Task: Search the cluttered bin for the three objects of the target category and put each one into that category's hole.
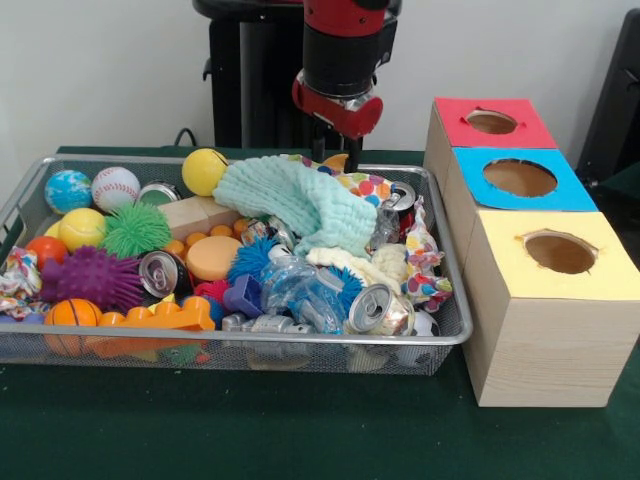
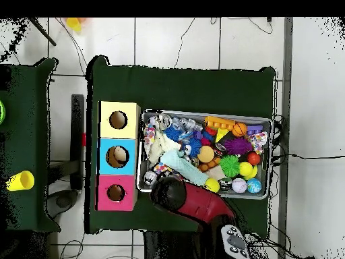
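My tool (image 1: 345, 150) hangs over the far edge of the wire bin (image 1: 455, 325), at the corner nearest the boxes, behind a mint cloth (image 1: 295, 200); it is open. Drink cans (image 1: 380, 310) lie among balls and spiky toys, and I can read no lettering on them. Beside the bin on the green bench (image 1: 300, 430) stand the red (image 1: 492, 122), blue (image 1: 520, 178) and yellow (image 1: 560, 253) holes.
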Tool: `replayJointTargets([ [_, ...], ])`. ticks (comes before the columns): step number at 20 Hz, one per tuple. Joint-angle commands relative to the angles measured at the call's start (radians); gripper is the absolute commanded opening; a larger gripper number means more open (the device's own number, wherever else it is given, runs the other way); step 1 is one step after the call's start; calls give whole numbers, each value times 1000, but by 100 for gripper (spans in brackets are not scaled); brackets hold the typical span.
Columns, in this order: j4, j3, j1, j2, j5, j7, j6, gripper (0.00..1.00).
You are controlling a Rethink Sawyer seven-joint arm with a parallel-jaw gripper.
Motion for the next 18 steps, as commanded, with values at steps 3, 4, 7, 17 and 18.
replayJointTargets([
  [3, -41, 121, -54, 68, 20, 117, -99, 100],
  [4, -43, 123, -59, 72, 16, 113, -101, 100],
  [7, -56, 118, -55, 85, 13, 112, -103, 100],
  [17, -116, 120, -43, 173, 22, 122, -160, 100],
  [18, -119, 121, -46, 177, 19, 118, -161, 100],
])
